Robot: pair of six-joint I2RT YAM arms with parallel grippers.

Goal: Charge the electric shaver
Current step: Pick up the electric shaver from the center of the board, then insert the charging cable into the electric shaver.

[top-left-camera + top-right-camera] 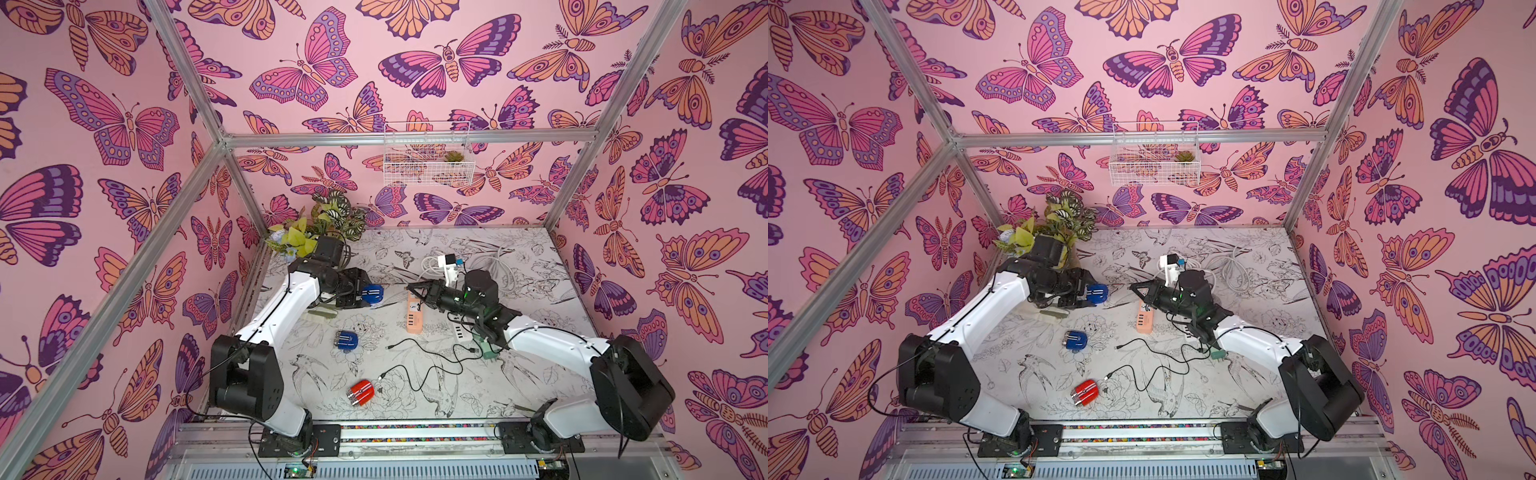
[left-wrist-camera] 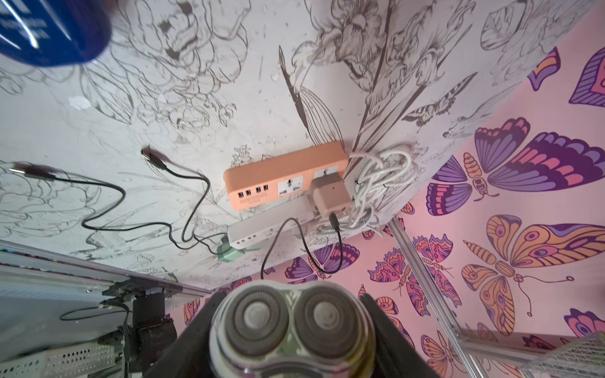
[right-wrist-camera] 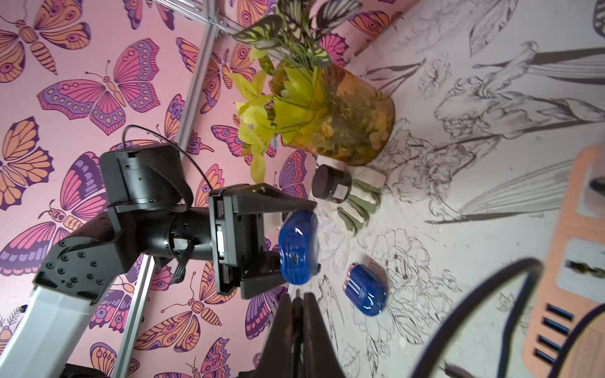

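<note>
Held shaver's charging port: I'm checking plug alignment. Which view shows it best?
Right wrist view: the port faces that camera on the blue shaver in the left gripper. Both top views show only its blue side; the left wrist view only its cutting heads.

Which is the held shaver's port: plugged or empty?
Empty: the right wrist view shows the port on the held blue shaver bare, the cable plug in the right gripper apart from it.
</note>
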